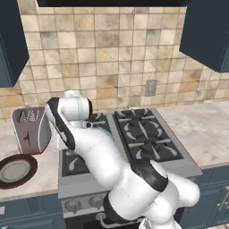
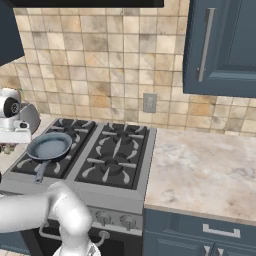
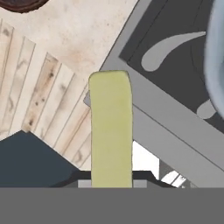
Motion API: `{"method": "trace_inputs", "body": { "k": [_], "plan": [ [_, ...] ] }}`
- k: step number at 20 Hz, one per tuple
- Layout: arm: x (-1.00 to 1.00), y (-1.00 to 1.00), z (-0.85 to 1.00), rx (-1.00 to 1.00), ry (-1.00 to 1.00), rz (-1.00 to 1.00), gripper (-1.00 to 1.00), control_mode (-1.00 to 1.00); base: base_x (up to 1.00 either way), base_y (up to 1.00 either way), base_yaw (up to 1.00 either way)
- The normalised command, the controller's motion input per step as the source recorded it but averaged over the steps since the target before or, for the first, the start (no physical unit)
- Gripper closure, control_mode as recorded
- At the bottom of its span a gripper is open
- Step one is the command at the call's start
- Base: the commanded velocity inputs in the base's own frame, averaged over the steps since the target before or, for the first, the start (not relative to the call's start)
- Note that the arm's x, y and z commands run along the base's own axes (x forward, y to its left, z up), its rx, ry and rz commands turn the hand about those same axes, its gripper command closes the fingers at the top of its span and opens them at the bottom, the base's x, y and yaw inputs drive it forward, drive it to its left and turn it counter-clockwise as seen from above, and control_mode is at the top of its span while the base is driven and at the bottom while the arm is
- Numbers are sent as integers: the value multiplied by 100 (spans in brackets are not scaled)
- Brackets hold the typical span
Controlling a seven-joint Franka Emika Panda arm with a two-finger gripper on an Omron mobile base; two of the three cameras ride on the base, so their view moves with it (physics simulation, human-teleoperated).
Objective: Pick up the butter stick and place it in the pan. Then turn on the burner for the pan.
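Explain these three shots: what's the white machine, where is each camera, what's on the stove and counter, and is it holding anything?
The white machine is a robot arm on a driving base, in a rendered kitchen. Two pictures come from cameras on the base, behind the arm to its left and right, looking forward over the stove. The third comes from a camera on the hand, looking along the end effector.

In the right base view, the pan sits on the stove's front left burner, its handle pointing toward the front edge. In the left base view, a toaster and a dark plate stand on the counter left of the stove.

In the hand view, the end effector is shut on the butter stick, which hangs above the stove's edge. The pan's rim is at the right.
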Motion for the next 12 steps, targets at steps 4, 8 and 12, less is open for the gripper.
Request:
{"method": "trace_inputs", "body": {
  "k": [4, 8, 12],
  "plan": [
    [0, -65, 18, 3, 0, -13, 100, -100, 0, 0, 0],
    [0, -43, 12, 0, 0, -15, 100, -100, 0, 0, 0],
    [0, -26, 2, 0, 0, -17, 100, -100, 0, 0, 0]
  ]
}}
